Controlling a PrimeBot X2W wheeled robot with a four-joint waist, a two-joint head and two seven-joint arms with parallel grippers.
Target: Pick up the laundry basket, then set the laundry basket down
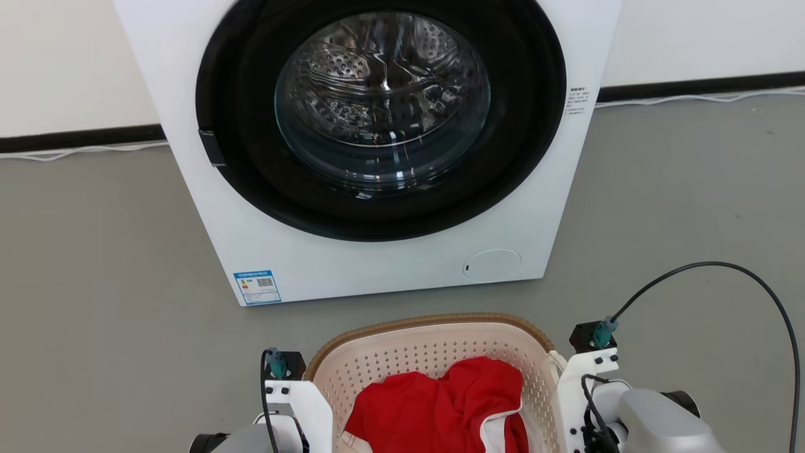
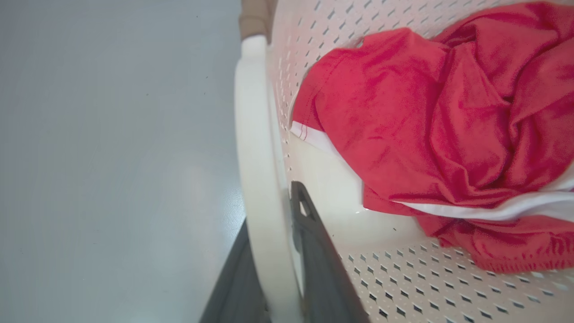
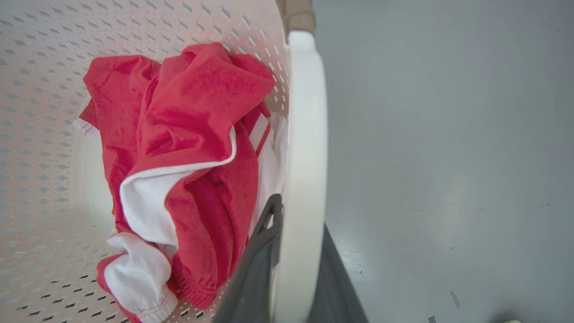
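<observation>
Okay, found laundry basket [image 1: 427,355] at bottom centre of head view, on the near side of a white washing machine [image 1: 377,270], apart from it, with a strip of grey floor [image 1: 94,251] between. Noted brown woven rim [image 1: 434,319] along the far edge, cream perforated walls, and a red-and-white garment [image 1: 440,402] crumpled inside. Could not tell whether resting on the floor or lifted off it. Spotted left gripper [image 2: 269,215] clamped on left loop handle [image 2: 258,134], one dark finger [image 2: 314,251] inside the basket, the other on the floor side, white handle pinched between. Same on the other side: caught right gripper [image 3: 300,220] clamped on right loop handle [image 3: 305,134], with inner finger [image 3: 255,269] next to the garment and outer one on the floor side. Saw both white wrist mounts flanking the basket in head view, left mount [image 1: 299,402] against the left wall, right mount [image 1: 588,384] by the right wall. Logged round glass door [image 1: 382,100] on the machine front, seemingly closed, steel drum visible through it. Also logged blue sticker [image 1: 256,287] low on the left of the front panel and a black cable [image 1: 742,277] arching from the right wrist over the floor.
</observation>
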